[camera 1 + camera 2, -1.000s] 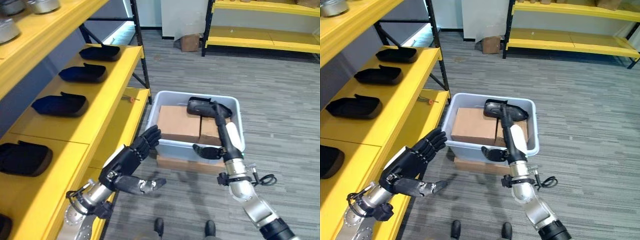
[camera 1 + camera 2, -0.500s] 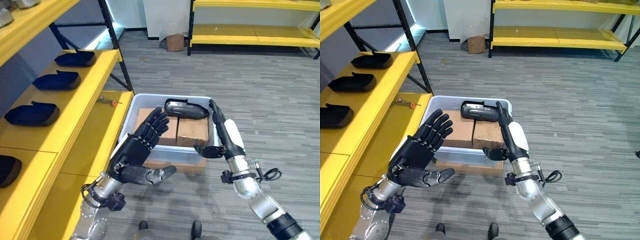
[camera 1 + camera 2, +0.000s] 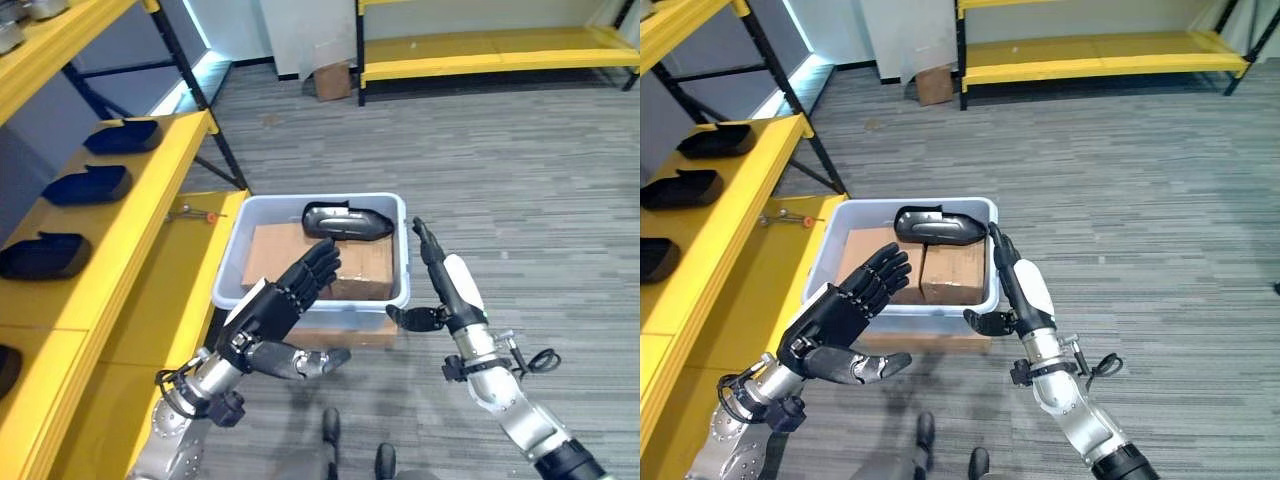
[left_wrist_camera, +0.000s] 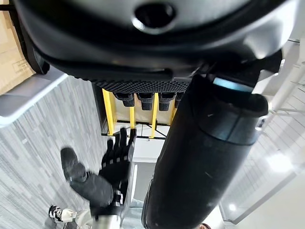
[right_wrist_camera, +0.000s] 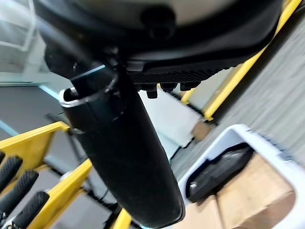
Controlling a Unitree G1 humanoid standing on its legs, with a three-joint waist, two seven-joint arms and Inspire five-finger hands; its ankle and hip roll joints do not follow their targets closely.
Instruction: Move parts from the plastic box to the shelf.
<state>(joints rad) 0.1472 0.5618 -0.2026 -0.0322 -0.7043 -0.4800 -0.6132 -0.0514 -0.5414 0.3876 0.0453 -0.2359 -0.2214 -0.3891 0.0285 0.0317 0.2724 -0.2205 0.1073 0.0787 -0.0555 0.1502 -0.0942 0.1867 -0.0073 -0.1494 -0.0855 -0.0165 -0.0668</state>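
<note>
A pale plastic box (image 3: pixel 300 298) stands on the floor beside the yellow shelf (image 3: pixel 140 210). In it a black part (image 3: pixel 345 220) lies at the back on two cardboard cartons (image 3: pixel 285 258). My left hand (image 3: pixel 275 312) is open in front of the box's front wall, its fingers spread toward the rim. At the box's right front corner my right hand (image 3: pixel 448 285) is open too, fingers straight, thumb turned inward, holding nothing. The right wrist view shows the black part (image 5: pixel 219 167) in the box past that hand.
Four black parts (image 3: pixel 82 184) lie in a row on the shelf at the left. A small tool with an orange tip (image 3: pixel 195 213) rests on the lower shelf board. A flat carton (image 3: pixel 345 332) sits under the box. Another yellow shelf (image 3: pixel 480 45) stands at the back.
The camera has swung away from the shelf. My right hand has drawn back from the black part to outside the box's right side. My left hand has moved in front of the box.
</note>
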